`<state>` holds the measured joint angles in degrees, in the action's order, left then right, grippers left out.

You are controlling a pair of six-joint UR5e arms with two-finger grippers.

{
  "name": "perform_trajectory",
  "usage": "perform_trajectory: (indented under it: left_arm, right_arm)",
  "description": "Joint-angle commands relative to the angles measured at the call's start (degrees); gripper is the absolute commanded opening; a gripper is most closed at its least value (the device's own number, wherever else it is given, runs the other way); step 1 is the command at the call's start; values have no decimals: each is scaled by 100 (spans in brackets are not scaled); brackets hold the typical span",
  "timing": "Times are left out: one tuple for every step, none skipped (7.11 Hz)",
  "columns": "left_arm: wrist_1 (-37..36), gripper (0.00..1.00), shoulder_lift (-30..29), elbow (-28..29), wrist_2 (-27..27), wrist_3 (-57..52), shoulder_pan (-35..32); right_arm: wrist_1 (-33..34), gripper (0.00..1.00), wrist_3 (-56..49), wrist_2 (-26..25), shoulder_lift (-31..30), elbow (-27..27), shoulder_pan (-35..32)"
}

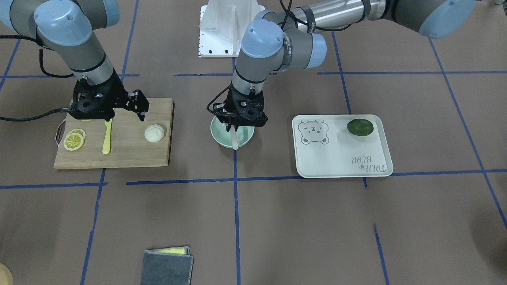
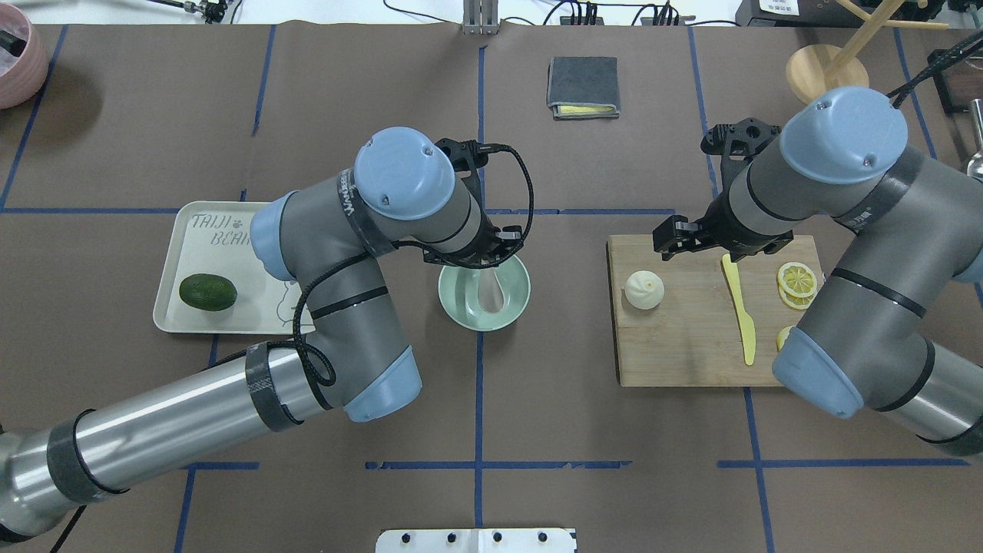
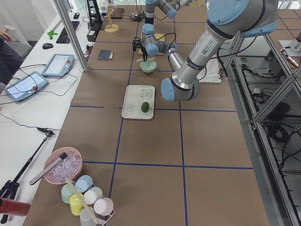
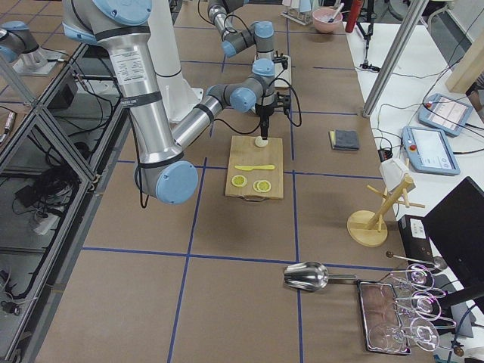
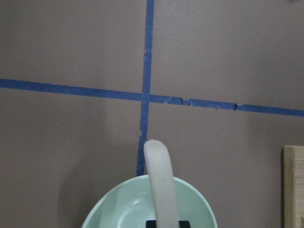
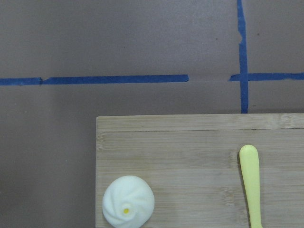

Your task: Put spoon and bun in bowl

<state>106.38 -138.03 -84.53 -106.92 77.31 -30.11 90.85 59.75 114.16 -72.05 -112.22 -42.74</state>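
Brown paper-covered worktop (image 2: 614,476) gridded with blue tape. Midway between robot edge and operator edge, pale mint bowl (image 1: 218,136). Directly over it, left end effector (image 1: 233,127), seemingly clamped on off-white spoon (image 1: 235,139); positioned there, presumably, for dropping the spoon inside. Long axis of spoon running from robot edge to operator edge, tilted: scoop down inside bowl, rounded handle tip pointing toward operator edge, just past the rim. Toward the edge on the robot's right, wooden cutting board (image 1: 130,154) carrying white pleated bun (image 1: 154,133), upright, not yet in bowl. Hovering just beside and above bun, right end effector (image 1: 141,113), spread open and empty, probably staged for picking it
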Motion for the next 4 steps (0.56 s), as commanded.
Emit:
perform_trajectory:
  left_arm:
    - [94, 0, 39, 41, 128, -23, 93]
    - [85, 0, 179, -37, 119, -154, 84]
    - [85, 15, 258, -46, 119, -225, 84]
    - [94, 99, 311, -73, 110, -260, 84]
  right_arm:
    - [-6, 100, 1, 1, 6, -2, 3]
    - [-6, 100, 1, -8, 6, -2, 3]
    - [-6, 100, 1, -8, 6, -2, 3]
    - [-6, 100, 1, -8, 15, -2, 3]
